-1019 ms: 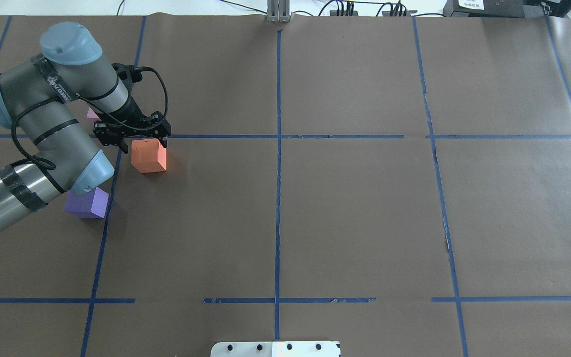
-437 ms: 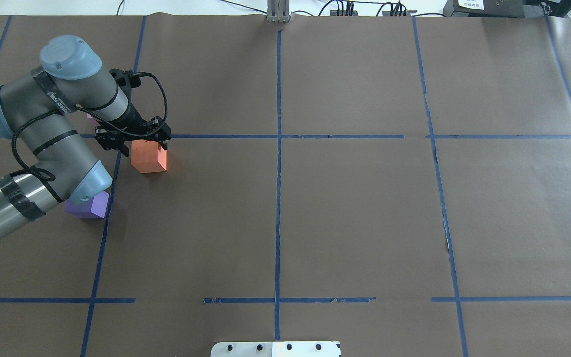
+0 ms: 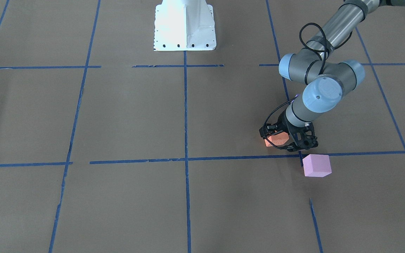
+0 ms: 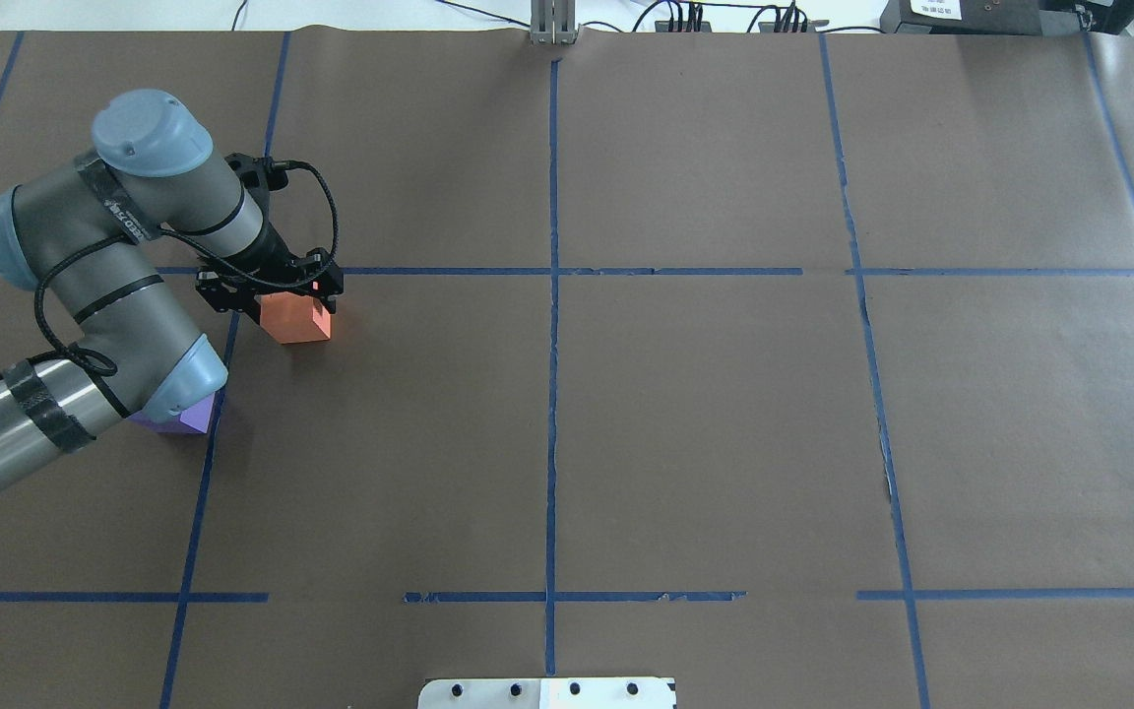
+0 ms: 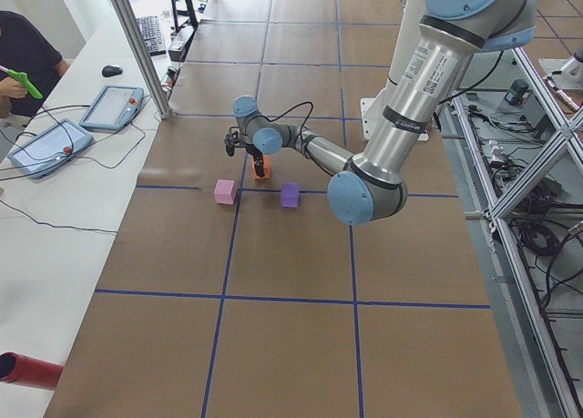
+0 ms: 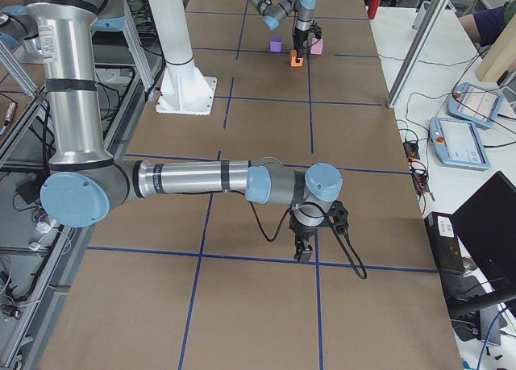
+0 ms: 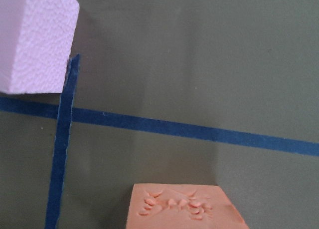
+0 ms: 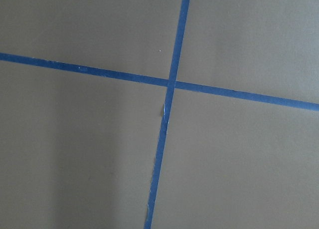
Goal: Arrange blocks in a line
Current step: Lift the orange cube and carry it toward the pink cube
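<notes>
Three foam cubes not yet aligned: orange foam cube (image 4: 296, 320) straddled by left gripper (image 4: 286, 303), jaws spread, presumably for grasp; pale pink foam cube (image 3: 316, 165), violet foam cube (image 5: 290, 195) nearby; right gripper (image 6: 305, 253) parked aside, state untellable.

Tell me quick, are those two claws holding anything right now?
Left gripper: open, its fingers on either side of the orange block, not yet clamped on it.
Right gripper: cannot be told; only a side view shows it, raised above the table.
</notes>
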Controlling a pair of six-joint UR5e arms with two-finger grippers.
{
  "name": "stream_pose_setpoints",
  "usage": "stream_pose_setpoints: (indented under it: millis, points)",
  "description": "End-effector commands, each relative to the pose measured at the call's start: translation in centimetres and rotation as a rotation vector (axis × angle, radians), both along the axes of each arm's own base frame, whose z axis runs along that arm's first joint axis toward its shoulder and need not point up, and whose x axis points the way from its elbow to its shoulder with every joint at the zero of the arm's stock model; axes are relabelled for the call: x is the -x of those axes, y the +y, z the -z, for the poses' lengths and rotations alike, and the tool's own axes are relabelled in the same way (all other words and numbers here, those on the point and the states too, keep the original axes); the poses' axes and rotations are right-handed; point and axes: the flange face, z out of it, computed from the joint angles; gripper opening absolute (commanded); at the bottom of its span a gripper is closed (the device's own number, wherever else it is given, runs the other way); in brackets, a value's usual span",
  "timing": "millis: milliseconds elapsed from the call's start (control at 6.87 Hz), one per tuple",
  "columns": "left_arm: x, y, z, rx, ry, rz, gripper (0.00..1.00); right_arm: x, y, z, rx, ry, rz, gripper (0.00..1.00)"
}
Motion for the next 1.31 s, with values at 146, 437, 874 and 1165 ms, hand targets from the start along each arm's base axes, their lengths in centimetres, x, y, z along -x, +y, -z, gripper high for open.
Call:
stream_pose_setpoints:
  millis: [146, 437, 874, 1165]
  points:
    - [-0.2, 0.2, 0.2, -0.003, 0.003, -0.005, 0.49, 0.0, 0.0, 0.0, 0.000, 0.000, 0.000, 1.00]
    - [1.6, 0.1, 2.9, -0.042, 0.032, 0.015, 0.34, 0.0, 0.0, 0.0, 0.000, 0.000, 0.000, 1.00]
    - [12.1, -1.3, 5.3, -0.120, -0.017, 0.035, 0.36, 0.0, -0.1, 0.1, -0.002, 0.000, 0.000, 1.00]
    - [15.1, 0.4, 0.2, -0.156, -0.063, -0.039, 0.37, 0.0, 0.0, 0.0, 0.000, 0.000, 0.000, 1.00]
